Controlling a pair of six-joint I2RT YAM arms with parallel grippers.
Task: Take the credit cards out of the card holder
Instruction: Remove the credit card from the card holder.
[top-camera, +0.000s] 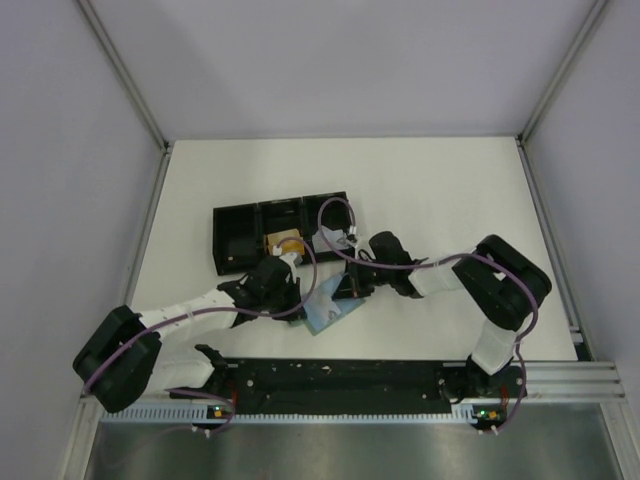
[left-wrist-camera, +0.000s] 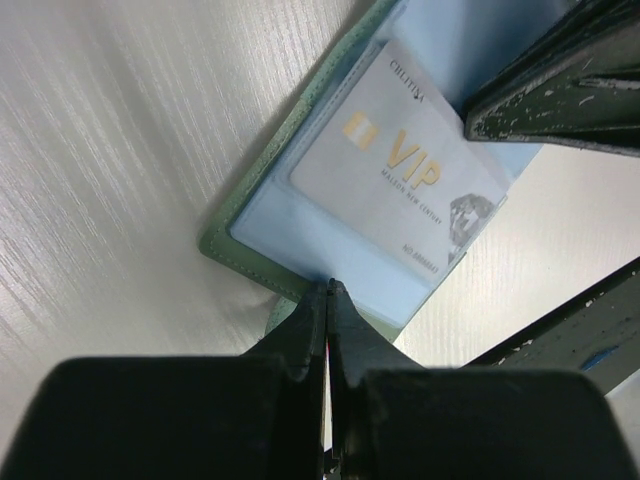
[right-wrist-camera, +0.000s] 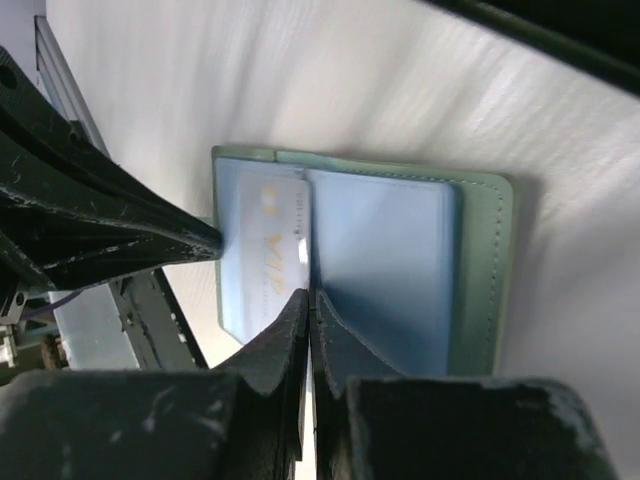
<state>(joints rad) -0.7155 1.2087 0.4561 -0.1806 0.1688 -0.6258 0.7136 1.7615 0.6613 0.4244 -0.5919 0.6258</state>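
The pale blue and green card holder lies open on the white table, between my two grippers. A silvery-grey VIP credit card sits in its clear blue sleeve and also shows in the right wrist view. My left gripper is shut, its tips at the holder's edge; nothing shows between them. My right gripper is shut, its tips on the fold between the holder's two panels. A tan credit card lies in the black tray.
The long black three-compartment tray stands just behind the grippers. The right gripper's fingers hang over the holder's far panel. Grey walls close the table on three sides, and a black rail runs along the near edge.
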